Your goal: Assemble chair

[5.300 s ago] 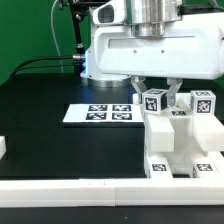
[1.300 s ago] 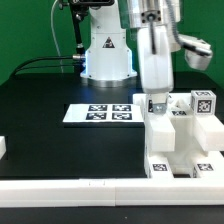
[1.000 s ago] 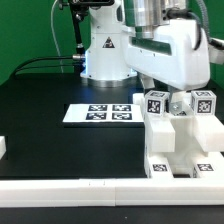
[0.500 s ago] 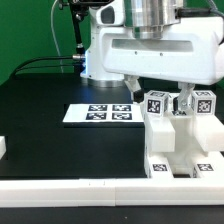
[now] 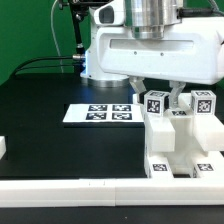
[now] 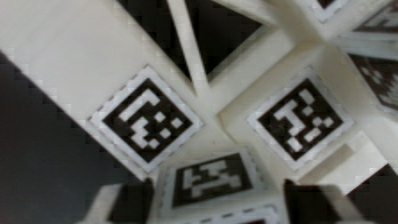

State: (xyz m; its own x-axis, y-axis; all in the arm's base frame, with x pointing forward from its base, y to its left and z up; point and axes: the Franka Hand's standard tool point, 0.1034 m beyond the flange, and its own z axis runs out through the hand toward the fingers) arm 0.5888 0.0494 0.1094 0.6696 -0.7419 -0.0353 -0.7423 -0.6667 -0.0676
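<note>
Tool (image 5: 158,99) closes around tagged chair cube (image 5: 155,102) atop white chair assembly (image 5: 180,145), right of marker board (image 5: 100,113) on black counter (image 5: 50,120).

We see a green wall (image 5: 35,30) behind a black table (image 5: 50,135). The marker board (image 5: 100,114) lies flat on it, and a long plain white rail (image 5: 70,186) borders its near edge. Light is even and bright.

The chair assembly (image 5: 180,140) sits at four o'clock on the table (image 5: 50,115); the marker board (image 5: 100,113) lies at its nine o'clock.
</note>
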